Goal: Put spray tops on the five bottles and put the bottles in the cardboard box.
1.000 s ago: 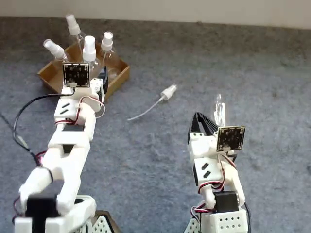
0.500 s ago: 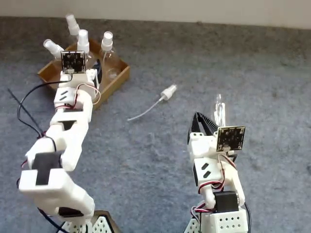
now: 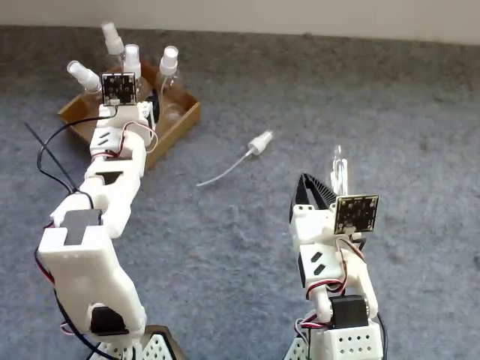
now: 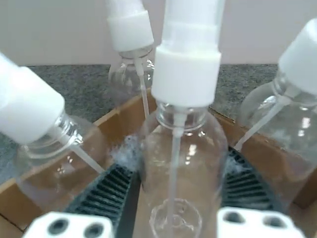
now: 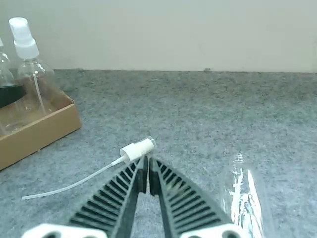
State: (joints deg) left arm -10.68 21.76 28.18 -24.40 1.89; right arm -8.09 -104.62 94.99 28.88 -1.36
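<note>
Between the fingers of the left gripper (image 4: 178, 191), a capped bottle (image 4: 183, 144) sat clamped within the cardboard box (image 4: 124, 116). Three neighbours (image 4: 54, 148) crowded both sides and beyond, so release wanted a slight opening and a straight lift. Right gripper (image 5: 148, 171) was closed, empty; spray top (image 5: 136, 148) lay just past its tips, uncapped bottle (image 5: 242, 198) beside, open carpet (image 5: 223, 109) around.

Glossy clear bottles (image 4: 181, 163), matt white plastic spray tops (image 4: 185, 69), cardboard box (image 3: 178, 126), rough grey carpet (image 3: 337, 90).
</note>
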